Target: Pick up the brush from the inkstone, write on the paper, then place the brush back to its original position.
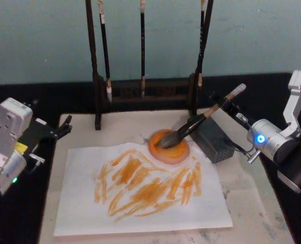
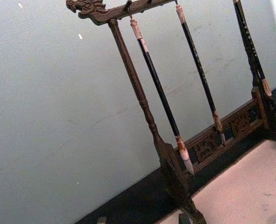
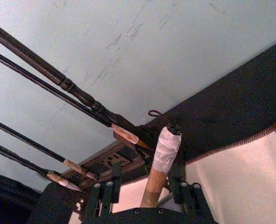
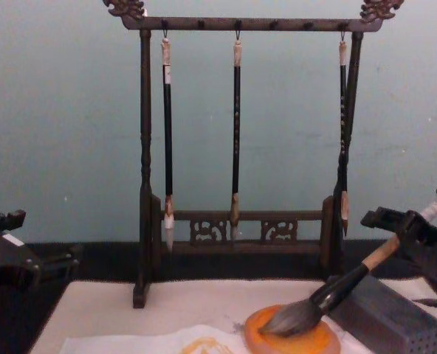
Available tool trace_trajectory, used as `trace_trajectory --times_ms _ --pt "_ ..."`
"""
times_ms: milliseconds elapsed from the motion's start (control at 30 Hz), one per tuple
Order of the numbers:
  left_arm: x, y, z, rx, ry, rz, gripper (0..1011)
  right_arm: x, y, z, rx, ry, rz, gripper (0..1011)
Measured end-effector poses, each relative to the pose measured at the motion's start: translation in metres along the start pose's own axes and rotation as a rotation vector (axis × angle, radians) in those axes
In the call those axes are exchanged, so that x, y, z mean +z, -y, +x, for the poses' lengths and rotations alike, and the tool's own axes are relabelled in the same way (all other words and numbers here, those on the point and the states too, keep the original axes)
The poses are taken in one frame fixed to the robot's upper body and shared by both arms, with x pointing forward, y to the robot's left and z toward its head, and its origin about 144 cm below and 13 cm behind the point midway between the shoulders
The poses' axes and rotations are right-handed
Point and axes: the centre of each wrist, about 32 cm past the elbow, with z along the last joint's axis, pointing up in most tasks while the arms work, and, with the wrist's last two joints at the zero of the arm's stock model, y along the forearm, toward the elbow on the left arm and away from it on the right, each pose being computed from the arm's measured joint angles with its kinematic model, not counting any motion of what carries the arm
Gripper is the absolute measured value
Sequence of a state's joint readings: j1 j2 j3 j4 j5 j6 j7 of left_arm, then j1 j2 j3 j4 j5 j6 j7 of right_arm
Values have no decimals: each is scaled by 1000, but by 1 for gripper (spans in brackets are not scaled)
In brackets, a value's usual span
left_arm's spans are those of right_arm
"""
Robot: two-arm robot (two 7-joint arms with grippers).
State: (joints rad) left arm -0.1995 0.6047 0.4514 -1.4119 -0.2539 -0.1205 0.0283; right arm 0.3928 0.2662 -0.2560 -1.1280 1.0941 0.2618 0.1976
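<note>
The brush lies tilted, its bushy bristles resting on the orange inkstone and its tan handle leaning up over a grey block. My right gripper is open and straddles the handle near the white-wrapped end. In the right wrist view the handle stands between the spread fingers with a gap on one side. The paper, covered in orange strokes, lies in front of the inkstone. My left gripper is parked open at the mat's left edge, away from everything.
A dark wooden rack with thin hanging brushes stands behind the inkstone. The grey block sits right of the inkstone. A cream mat lies under the paper, with black cloth around it.
</note>
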Motion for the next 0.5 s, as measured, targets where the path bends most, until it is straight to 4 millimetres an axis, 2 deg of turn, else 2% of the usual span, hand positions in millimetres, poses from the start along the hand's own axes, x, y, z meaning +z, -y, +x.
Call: trace_trajectory --times_ms 67,100,167,267,333,367,500 --pt "0 0 0 0 0 0 1001 0 0 0 0 0 0 623" --pt "0 0 0 0 0 0 1001 0 0 0 0 0 0 561" --pt "0 0 0 0 0 0 1001 0 0 0 0 0 0 530" --pt "0 0 0 0 0 0 1001 0 0 0 -1 -1 0 418" --pt "0 0 0 0 0 0 1001 0 0 0 -1 -1 0 383" --pt "0 0 0 0 0 0 1001 0 0 0 -1 -1 0 322" --pt "0 0 0 0 0 0 1001 0 0 0 -1 -1 0 199"
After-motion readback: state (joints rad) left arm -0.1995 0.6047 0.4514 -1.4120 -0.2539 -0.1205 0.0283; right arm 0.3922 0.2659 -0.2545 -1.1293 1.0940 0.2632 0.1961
